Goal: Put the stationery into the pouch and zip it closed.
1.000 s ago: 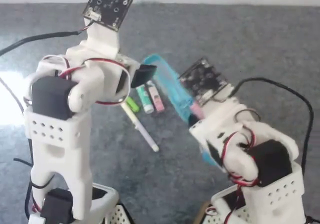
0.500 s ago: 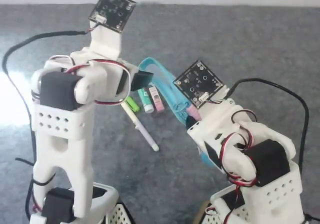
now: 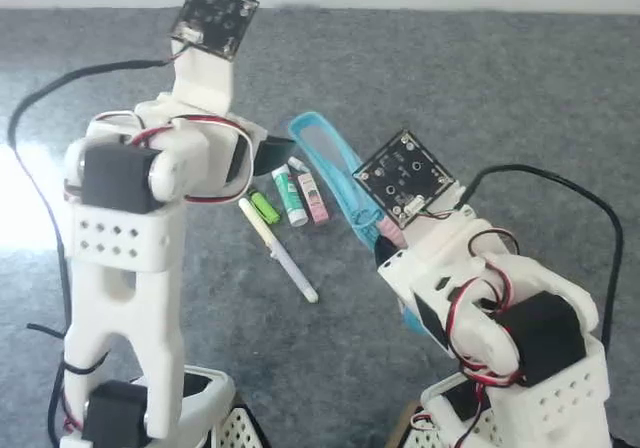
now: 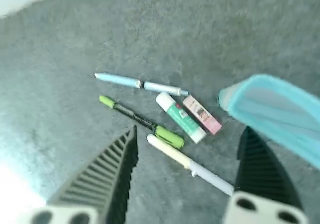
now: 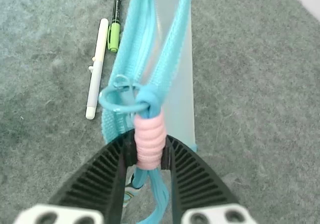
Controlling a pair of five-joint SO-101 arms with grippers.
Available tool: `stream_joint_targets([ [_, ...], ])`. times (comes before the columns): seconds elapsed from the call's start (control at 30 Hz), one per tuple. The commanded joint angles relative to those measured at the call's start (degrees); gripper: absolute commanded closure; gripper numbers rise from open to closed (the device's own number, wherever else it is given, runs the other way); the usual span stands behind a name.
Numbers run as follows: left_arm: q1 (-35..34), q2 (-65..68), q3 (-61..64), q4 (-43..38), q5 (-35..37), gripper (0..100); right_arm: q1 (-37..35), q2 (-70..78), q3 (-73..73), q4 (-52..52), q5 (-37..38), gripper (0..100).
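The table (image 3: 520, 98) is covered in a grey, matt, felt-like cloth with a fine, rough nap. The light-blue pouch (image 5: 172, 59) has a smooth, translucent plastic side panel edged with coarse woven cloth zip tape (image 5: 131, 44). Its pink ribbed zip pull (image 5: 149, 129) looks like soft matt rubber, though it could be plastic, and the light-blue ring (image 5: 102, 101) through it is glossy plastic. The left end effector (image 4: 190, 133) and right end effector (image 5: 147, 141) have matt black plastic fingers (image 5: 105, 169) with ridged faces. The white pen (image 4: 187, 164), green-capped highlighter (image 4: 140, 121), green-and-white glue stick (image 4: 180, 118) and pale-blue pen (image 4: 140, 84) are smooth, faintly shiny plastic.
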Motion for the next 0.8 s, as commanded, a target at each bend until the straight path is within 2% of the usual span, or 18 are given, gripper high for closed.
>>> stream_joint_targets([
  [0.0, -0.1, -3.4, -5.7, 1.1, -0.3, 70, -0.4, -0.1, 1.9, -0.6, 0.4, 99.2],
  [0.37, 4.0, 2.5, -5.7, -0.6, 1.6, 70, -4.1, 0.0, 2.4, -0.8, 0.4, 99.2],
  [0.77, 3.3, 2.8, -4.4, 3.0, -0.4, 70, -3.7, 0.0, 1.9, -0.9, 0.0, 99.2],
])
